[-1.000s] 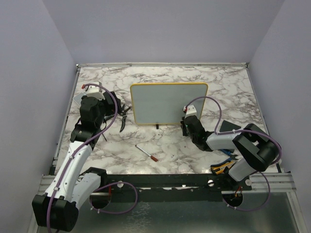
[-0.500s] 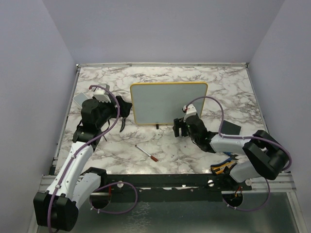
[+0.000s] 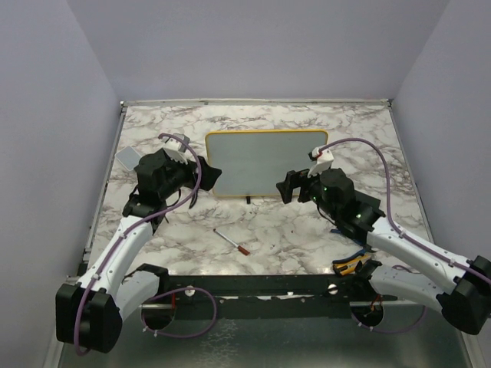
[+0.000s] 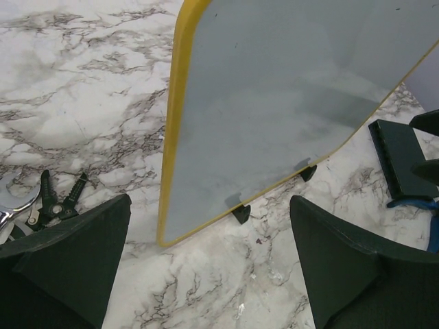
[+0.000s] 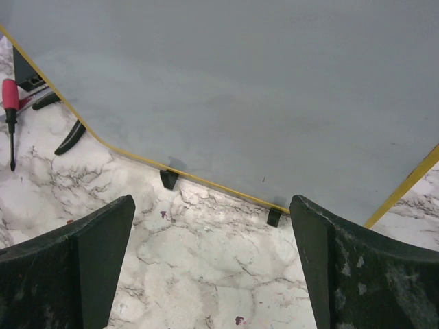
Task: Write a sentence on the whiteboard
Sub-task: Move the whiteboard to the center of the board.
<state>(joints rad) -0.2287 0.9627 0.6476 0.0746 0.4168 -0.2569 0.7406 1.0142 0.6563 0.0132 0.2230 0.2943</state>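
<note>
**Bench stock, one entry per item**

1. whiteboard (image 3: 265, 162): is being stood on its long edge on small black feet (image 4: 240, 214), at ctr of the marble table (image 3: 368, 134), toward the far side. Its pale grey face is being turned toward the arms. It is being bordered by a thin yellow frame (image 4: 175, 123) w/ rounded corners.
2. left gripper (image 3: 203, 175): is being held close in front of the board's lower L corner. Its fingers (image 4: 75, 253) are being held spread wide, w/ nothing pinched; only the board corner and tabletop are being framed btwn them.
3. right gripper (image 3: 285, 186): is being held in front of the board's lower R part and aimed at the bottom edge. Its fingers (image 5: 363, 267) are being held wide apart, w/ nothing gripped.
4. marker (image 3: 232, 241): white barrel, red end. It is being left flat on the table in front of the board, btwn the arms and well apart from both grippers.
5. black-handled tools (image 4: 51, 202): are being left on the table L of the board, near the left gripper.
6. red-handled screwdriver (image 5: 10, 103): is being seen past the board's L corner.
7. dark slab (image 4: 401, 157): is being left flat on the table R of the board.
8. yellow-and-blue pliers (image 3: 353, 266): are being left at the near edge, under the R arm.
9. small grey block (image 3: 126, 159): is being left at the table's L edge.
</note>
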